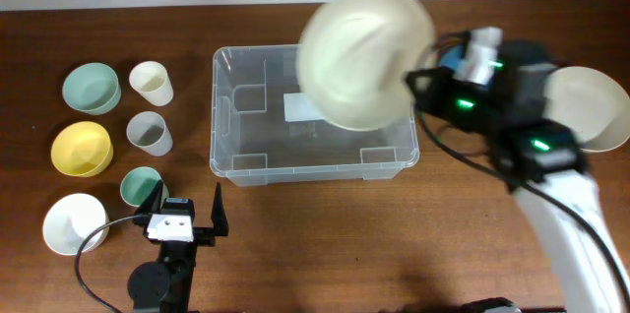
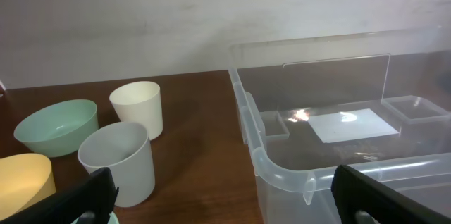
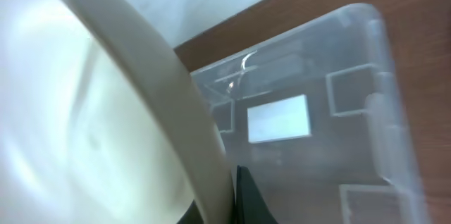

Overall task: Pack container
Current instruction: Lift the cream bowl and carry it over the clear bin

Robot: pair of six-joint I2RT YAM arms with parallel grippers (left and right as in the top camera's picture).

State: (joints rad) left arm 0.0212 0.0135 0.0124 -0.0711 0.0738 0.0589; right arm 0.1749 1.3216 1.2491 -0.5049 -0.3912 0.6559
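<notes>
The container (image 1: 224, 116) is a large clear plastic bin with a white label on its base, at the table's middle; it also shows in the left wrist view (image 2: 296, 175) and the right wrist view (image 3: 352, 111). My right gripper (image 1: 418, 85) is shut on the rim of a large cream bowl (image 1: 366, 55) and holds it tilted above the bin's right part; the bowl fills the left of the right wrist view (image 3: 91, 125). My left gripper (image 1: 185, 213) is open and empty near the front edge, left of the bin.
Left of the bin stand a green bowl (image 1: 91, 88), a yellow bowl (image 1: 81, 148), a white bowl (image 1: 74, 224), a cream cup (image 1: 151, 82), a grey cup (image 1: 149, 133) and a teal cup (image 1: 139, 186). Another cream bowl (image 1: 596, 106) lies at the right.
</notes>
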